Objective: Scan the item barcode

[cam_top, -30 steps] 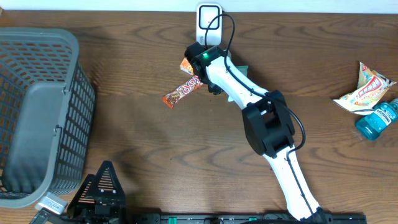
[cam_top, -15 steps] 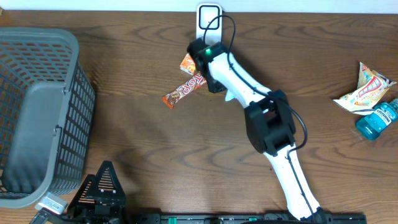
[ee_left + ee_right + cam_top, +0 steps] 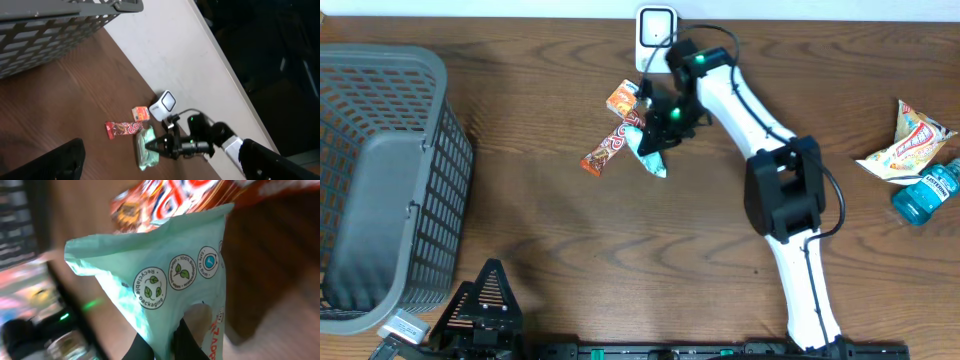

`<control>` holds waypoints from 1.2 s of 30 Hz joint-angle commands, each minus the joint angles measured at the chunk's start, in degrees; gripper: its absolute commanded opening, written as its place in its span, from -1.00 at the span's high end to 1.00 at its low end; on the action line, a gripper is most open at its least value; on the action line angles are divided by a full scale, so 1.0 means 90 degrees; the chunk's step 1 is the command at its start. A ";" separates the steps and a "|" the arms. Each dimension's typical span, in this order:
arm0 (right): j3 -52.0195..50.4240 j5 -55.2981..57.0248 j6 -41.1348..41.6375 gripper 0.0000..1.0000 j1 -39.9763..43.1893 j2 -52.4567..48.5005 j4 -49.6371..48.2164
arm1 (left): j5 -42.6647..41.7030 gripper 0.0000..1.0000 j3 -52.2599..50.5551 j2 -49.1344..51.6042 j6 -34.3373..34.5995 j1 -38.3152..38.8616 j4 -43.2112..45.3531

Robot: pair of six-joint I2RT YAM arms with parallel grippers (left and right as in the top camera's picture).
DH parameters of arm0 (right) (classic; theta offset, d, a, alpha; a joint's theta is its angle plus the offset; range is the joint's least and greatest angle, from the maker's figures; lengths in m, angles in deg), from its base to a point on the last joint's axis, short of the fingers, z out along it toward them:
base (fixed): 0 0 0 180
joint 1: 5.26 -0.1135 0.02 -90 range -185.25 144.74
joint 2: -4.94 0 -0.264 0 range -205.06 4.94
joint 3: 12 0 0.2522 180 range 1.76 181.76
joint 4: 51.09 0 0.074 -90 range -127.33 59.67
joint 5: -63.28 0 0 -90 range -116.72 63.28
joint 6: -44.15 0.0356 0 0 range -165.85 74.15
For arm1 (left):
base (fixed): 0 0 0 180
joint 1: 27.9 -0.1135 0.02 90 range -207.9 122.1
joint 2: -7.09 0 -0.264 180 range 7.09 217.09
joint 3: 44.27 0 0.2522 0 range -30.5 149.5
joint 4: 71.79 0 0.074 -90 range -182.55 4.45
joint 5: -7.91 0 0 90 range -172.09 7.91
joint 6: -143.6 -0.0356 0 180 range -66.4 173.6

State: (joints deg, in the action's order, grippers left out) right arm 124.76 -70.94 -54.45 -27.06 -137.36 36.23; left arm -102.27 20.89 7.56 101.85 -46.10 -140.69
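Note:
My right gripper [image 3: 658,128] is shut on a mint-green packet [image 3: 651,157], which hangs from its tips just right of a red candy bar [image 3: 610,147]. In the right wrist view the green packet [image 3: 165,275] is pinched between the black fingers [image 3: 187,342], with the red bar [image 3: 200,195] behind it. The white scanner [image 3: 656,27] stands at the table's far edge, close behind that gripper. From the left wrist view I see the scanner [image 3: 164,104], the green packet [image 3: 146,150] and the right gripper [image 3: 155,145]. My left gripper [image 3: 488,290] rests open at the near edge, holding nothing.
A small orange packet [image 3: 623,100] lies left of the scanner. A grey mesh basket [image 3: 380,180] fills the left side. At the far right lie a snack bag [image 3: 905,140] and a blue bottle [image 3: 925,190]. The right arm's own cable loops over it.
The right gripper has shut on the green packet. The right arm's wrist has swung to the right. The left arm has not moved.

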 commanded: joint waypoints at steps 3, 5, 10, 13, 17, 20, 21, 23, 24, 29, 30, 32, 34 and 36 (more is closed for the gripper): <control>-0.0884 -0.1875 -0.1243 0.98 0.0170 0.0172 -0.0245 | 0.0039 -0.96 0.0148 -0.0034 0.0032 0.0032 0.0007; -0.1229 -0.1991 -0.1241 0.98 0.0197 0.0172 -0.0486 | 0.0039 -0.96 0.0148 -0.0034 0.0034 0.0032 0.0007; -0.1965 -0.2030 -0.1239 0.98 0.0260 0.0172 -0.1105 | 0.0039 -0.96 0.0151 -0.0034 0.0032 0.0032 0.0010; -0.2208 -0.1955 -0.1239 0.97 0.0294 0.0172 -0.1275 | 0.0039 -0.96 0.0151 -0.0034 0.0034 0.0032 0.0010; -0.2215 -0.1885 -0.1241 0.86 0.0381 0.0172 -0.1275 | 0.0039 -0.96 0.0151 -0.0034 0.0034 0.0032 0.0007; -0.2215 -0.1851 -0.1243 0.83 0.0474 0.0172 -0.1328 | 0.0041 -0.96 0.0151 -0.0034 0.0032 0.0032 0.0005; -0.2215 -0.1795 -0.1239 0.83 0.0512 0.0172 -0.1362 | 0.0044 -0.96 0.0151 -0.0034 0.0032 0.0029 0.0000; -0.2215 -0.1683 -0.1239 0.79 0.0595 0.0172 -0.1423 | 0.0044 -0.96 0.0148 -0.0034 0.0032 0.0029 -0.0015; -0.2215 -0.1654 -0.1236 0.77 0.0624 0.0172 -0.1464 | 0.0044 -0.96 0.0151 -0.0034 0.0032 0.0029 -0.0015; -0.2215 -0.1411 -0.0816 0.38 0.0901 0.0172 -0.1787 | 0.0044 -0.96 0.0151 -0.0034 0.0032 -0.0087 -0.0015; -0.2215 -0.1413 -0.0743 0.31 0.0959 0.0172 -0.1824 | 0.0044 -0.96 0.0151 -0.0034 0.0032 -0.0121 -0.0012; -0.2215 -0.1423 -0.0687 0.21 0.1056 0.0172 -0.1834 | 0.0044 -0.95 0.0151 -0.0034 0.0032 -0.0182 -0.0012; -0.2215 -0.1447 -0.0687 0.09 0.1088 0.0172 -0.1792 | 0.0044 -0.96 0.0151 -0.0034 0.0032 -0.0197 -0.0012; -0.2215 -0.1566 -0.0692 -0.09 0.1078 0.0172 -0.1693 | 0.0044 -0.95 0.0151 -0.0034 0.0032 -0.0197 -0.0012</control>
State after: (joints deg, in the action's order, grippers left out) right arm 105.28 -87.40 -61.33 -17.11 -136.53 20.47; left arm -102.27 20.89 7.56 101.87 -47.63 -140.89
